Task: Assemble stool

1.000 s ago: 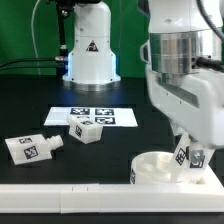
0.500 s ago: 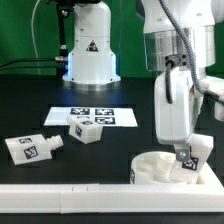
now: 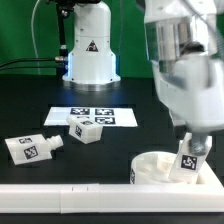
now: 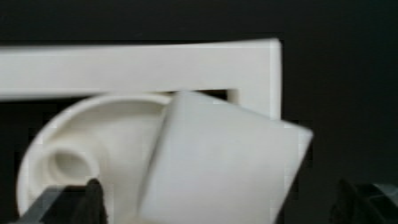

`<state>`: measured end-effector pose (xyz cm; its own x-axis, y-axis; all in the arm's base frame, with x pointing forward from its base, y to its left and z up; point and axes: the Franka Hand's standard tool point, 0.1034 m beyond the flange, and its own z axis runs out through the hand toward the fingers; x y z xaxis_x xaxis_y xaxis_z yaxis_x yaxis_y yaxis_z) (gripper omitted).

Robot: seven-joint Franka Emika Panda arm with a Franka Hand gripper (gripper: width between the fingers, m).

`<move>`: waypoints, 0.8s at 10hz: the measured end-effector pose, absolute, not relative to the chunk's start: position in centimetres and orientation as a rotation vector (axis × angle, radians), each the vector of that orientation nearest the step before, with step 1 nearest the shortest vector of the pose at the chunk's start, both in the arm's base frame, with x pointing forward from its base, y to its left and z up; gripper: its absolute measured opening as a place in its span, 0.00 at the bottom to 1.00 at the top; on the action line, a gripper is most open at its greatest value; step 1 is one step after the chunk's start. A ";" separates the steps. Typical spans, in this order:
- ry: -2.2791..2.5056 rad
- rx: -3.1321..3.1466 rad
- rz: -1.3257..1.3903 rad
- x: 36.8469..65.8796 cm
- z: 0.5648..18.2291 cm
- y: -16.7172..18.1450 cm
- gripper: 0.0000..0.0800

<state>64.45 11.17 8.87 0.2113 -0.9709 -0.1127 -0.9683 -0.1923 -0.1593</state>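
Seat [image 3: 160, 168] at the table's [image 3: 30, 100] front-right corner against the border rail [image 3: 60, 197]; two legs [image 3: 30, 148] [image 3: 86, 128] lie front-left, marker board [image 3: 95, 115] behind.

the round seat [image 3: 160, 168] looks like smooth white plastic with a faint sheen, and in the wrist view [image 4: 89, 140] its hollow shades softly, so likely satin rather than glossy. the legs at lower left [image 3: 32, 147] and centre [image 3: 86, 128] are the same matt white plastic, with flat black-and-white printed tags. the table [image 3: 30, 100] is dull matt black. the marker board [image 3: 92, 116] looks thin and paper-like. the arm's shell at upper right [image 3: 185, 75] is glossy white.
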 end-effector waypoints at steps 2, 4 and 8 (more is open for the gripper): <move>1.745 -2.379 -0.038 64.4 8.6 11.0 0.81; 1.499 -2.560 -0.070 64.6 8.9 11.2 0.81; 0.544 -2.939 -0.249 64.6 9.7 12.1 0.81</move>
<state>64.63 12.14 9.72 0.9208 -0.3655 0.1360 -0.3420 -0.9244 -0.1689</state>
